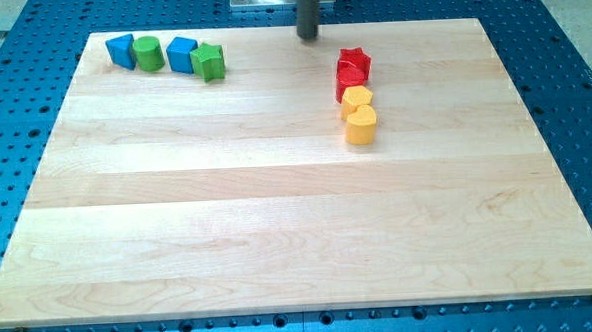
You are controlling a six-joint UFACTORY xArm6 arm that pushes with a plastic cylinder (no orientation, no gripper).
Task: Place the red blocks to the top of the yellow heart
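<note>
My tip (308, 35) is sitting at the top edge of the wooden board (278, 217), a bit right of centre. It's a bare rod, touching nothing and holding nothing.

The red star block (353, 62) and the red cylinder block (349, 82) are lying down and to the view's right of the tip, near but clearly apart from it. The two reds are touching, star toward the top edge and cylinder below it.

The reds are forming one column with the yellow blocks: an upper yellow block (356, 99), shape unclear, then the yellow heart (360, 125) at the bottom end. The column's long axis is running top to bottom, leaning slightly to the view's right lower down. Can't tell which way the heart's point faces.

Near the top-left corner a row is sitting: blue block (120, 51), green cylinder (149, 53), blue block (181, 54), green block (208, 62).
</note>
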